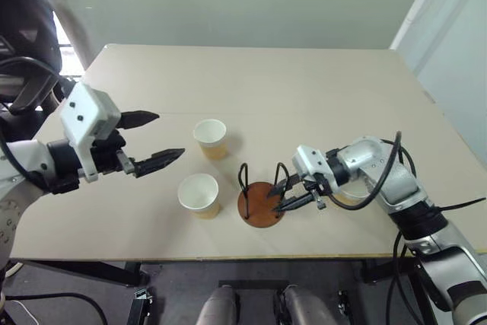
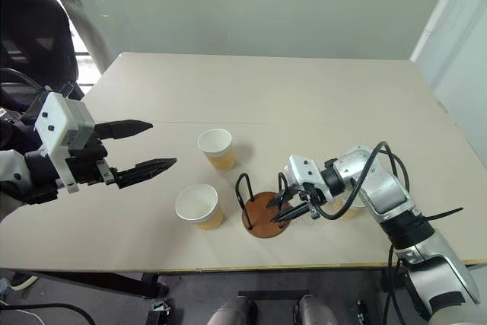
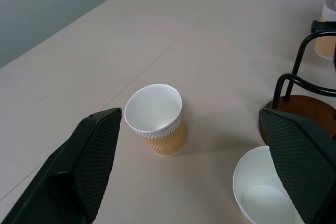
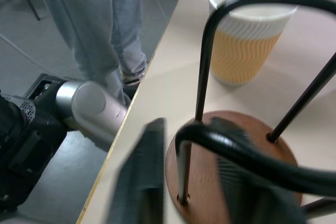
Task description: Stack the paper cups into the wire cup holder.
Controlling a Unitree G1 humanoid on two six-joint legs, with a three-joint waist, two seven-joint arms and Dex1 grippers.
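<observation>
right pincer (image 1: 291, 194) astride holder loop (image 4: 210, 45)

On the table (image 1: 319, 97), the wire cup holder (image 1: 259, 202) stands close to the near edge, about midway along it. One paper cup (image 1: 199, 194) stands just left of the holder, a second cup (image 1: 211, 138) sits behind that one, further from the near edge, and a third cup (image 1: 351, 194) stands to the holder's right, mostly hidden behind the right arm. All three cups stand upright on the table, outside the holder.
</observation>
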